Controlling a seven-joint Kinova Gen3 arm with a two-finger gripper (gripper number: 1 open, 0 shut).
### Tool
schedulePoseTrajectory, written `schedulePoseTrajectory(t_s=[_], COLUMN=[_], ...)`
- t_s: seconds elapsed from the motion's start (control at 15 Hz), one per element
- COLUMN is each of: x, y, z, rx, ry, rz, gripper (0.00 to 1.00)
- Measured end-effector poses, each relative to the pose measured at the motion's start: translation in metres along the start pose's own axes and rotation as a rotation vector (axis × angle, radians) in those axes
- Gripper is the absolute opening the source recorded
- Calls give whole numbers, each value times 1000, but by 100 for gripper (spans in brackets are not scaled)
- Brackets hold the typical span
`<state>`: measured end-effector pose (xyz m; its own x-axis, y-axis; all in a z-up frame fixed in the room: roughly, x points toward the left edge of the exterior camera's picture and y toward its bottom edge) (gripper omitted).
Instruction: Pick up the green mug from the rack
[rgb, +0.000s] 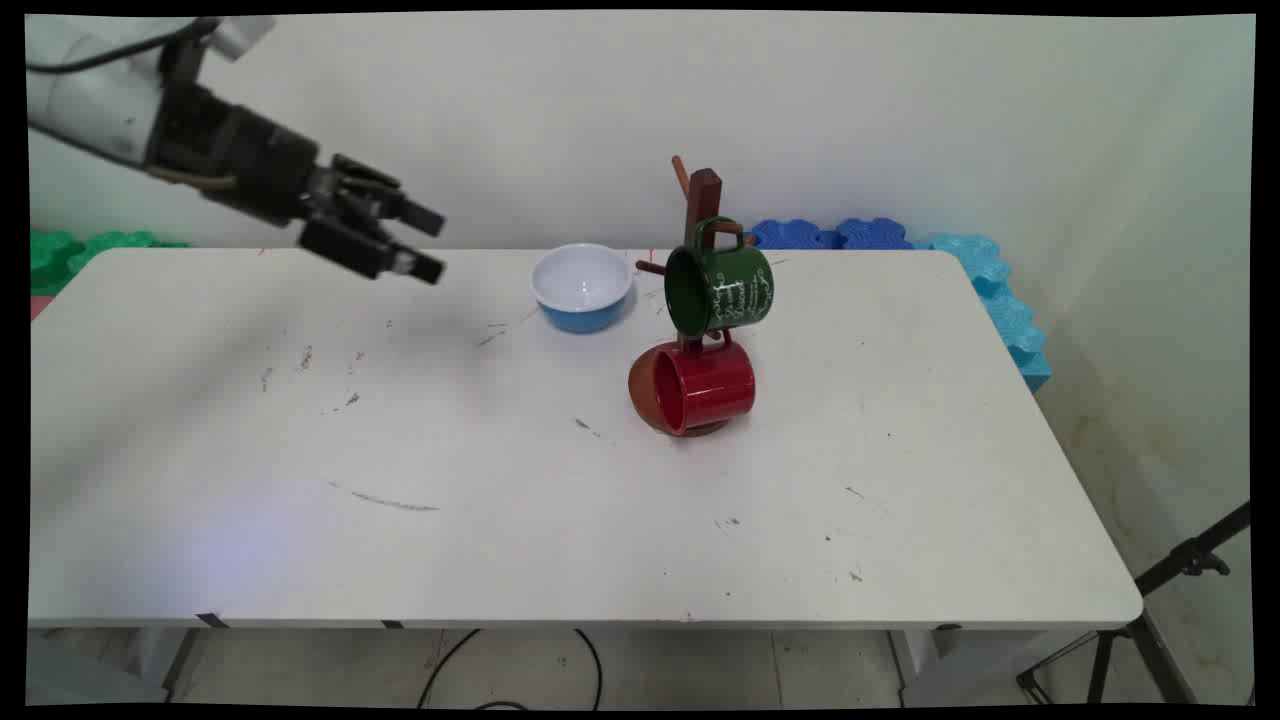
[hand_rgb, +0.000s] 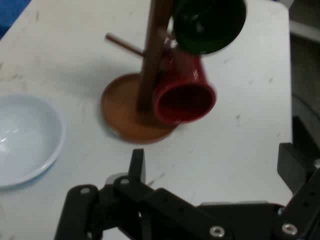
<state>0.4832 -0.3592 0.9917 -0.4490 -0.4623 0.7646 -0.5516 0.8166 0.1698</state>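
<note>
Bare tabletop (rgb: 300, 420) left of bowl (rgb: 581, 287)

On the surface (rgb: 600, 500) stands the mug tree (rgb: 700, 200). One mug (rgb: 722, 288) hangs on its upper peg, another mug (rgb: 700, 388) below. A bowl (rgb: 582, 286) sits left of the tree; the end effector (rgb: 425, 243) hovers farther left.

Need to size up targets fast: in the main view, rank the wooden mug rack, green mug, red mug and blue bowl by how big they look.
1. Wooden mug rack, tallest by far.
2. Green mug and red mug: too alike to rank.
3. Blue bowl: as wide as the mugs but shallower; it sits farther back, so unsure.
</note>
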Motion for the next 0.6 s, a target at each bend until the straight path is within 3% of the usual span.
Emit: schedulePoseTrajectory(t_s=[0.27,0.6], x=[39,61], y=[42,83], z=[38,93], rx=[-7,0], ry=[29,58], rz=[-83,-166], gripper=[100,100])
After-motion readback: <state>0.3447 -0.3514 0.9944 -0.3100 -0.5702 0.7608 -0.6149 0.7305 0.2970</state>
